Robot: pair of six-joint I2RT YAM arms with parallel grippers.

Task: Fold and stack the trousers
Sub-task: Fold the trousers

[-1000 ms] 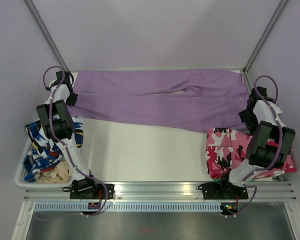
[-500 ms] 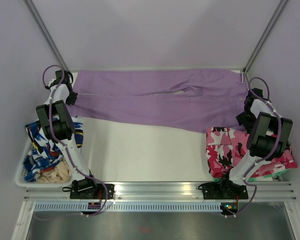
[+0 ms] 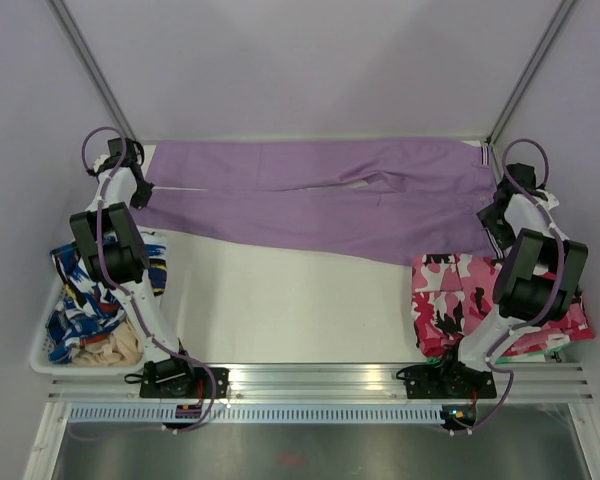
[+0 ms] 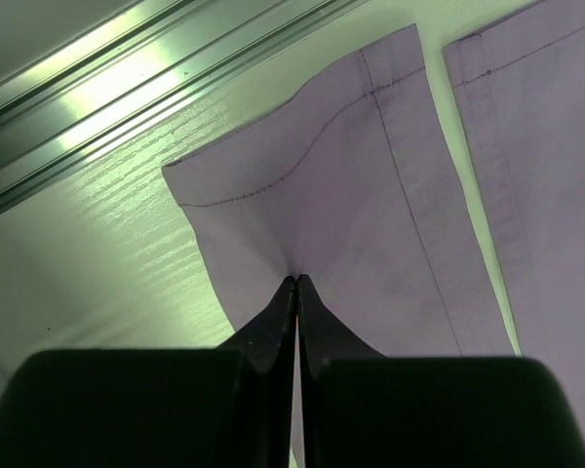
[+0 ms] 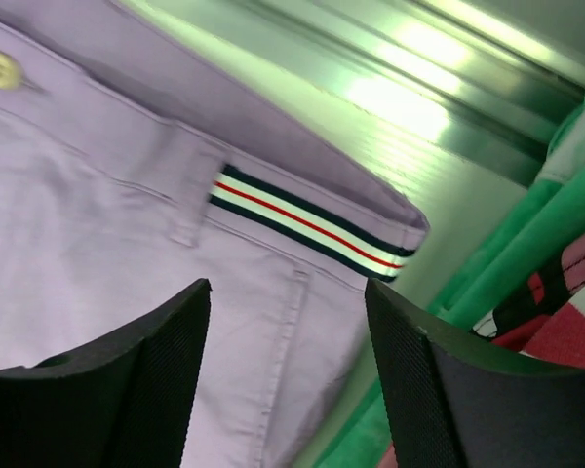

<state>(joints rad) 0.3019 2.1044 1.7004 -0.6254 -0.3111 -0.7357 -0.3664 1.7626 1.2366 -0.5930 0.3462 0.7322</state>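
Note:
The lilac trousers (image 3: 320, 200) lie flat across the far side of the table, legs pointing left and waistband at the right. My left gripper (image 3: 140, 192) is at the cuff end of the near leg. In the left wrist view it (image 4: 295, 283) is shut, pinching the cloth (image 4: 370, 195) just behind the cuff hem. My right gripper (image 3: 494, 214) is at the waistband's near corner. In the right wrist view it (image 5: 288, 288) is open, its fingers straddling the lilac cloth (image 5: 97, 195) just below the striped waistband tab (image 5: 312, 226), holding nothing.
A folded pink-white-black camouflage garment (image 3: 460, 300) lies at the right, just in front of the trousers, with green cloth (image 5: 526, 244) under it. A white basket (image 3: 40, 345) of blue-and-white clothing (image 3: 90, 300) stands at the left. An aluminium rail (image 4: 127, 68) runs beside the cuff.
My right gripper has moved away from the camouflage garment towards the far edge, onto the waistband corner. My left gripper has stayed at the cuff, shifting only slightly.

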